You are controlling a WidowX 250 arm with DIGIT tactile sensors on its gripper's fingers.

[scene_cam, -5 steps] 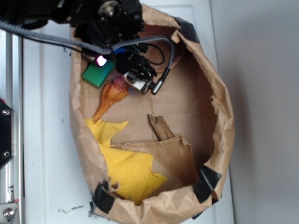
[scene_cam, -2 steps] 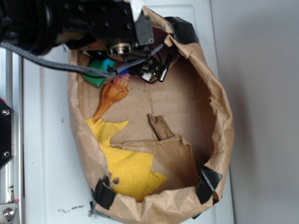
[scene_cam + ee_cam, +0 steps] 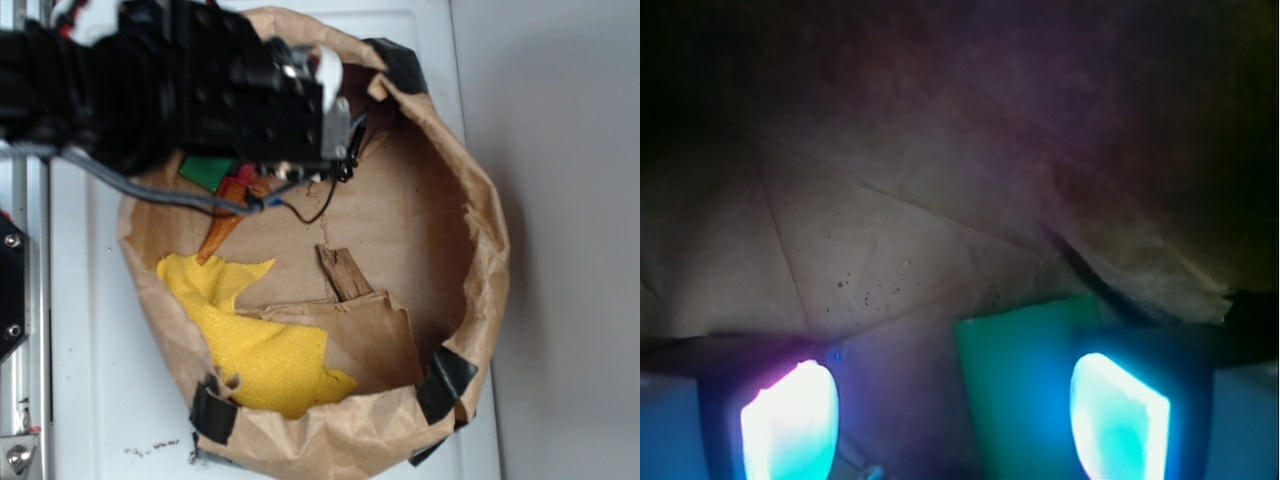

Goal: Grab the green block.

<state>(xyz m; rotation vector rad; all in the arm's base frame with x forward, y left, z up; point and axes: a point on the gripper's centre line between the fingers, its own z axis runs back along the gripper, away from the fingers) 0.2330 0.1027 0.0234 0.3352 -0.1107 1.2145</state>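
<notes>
The step in hand looks like the final approach: the tool [image 3: 955, 420] stands wide, empty, low inside the paper bag [image 3: 470, 230]. The green block [image 3: 1025, 385] lies on the bag floor between the fingertips [image 3: 790, 420], close against the right-hand one in the wrist view. Next, I judge, the tool should centre over the block, then close.
</notes>
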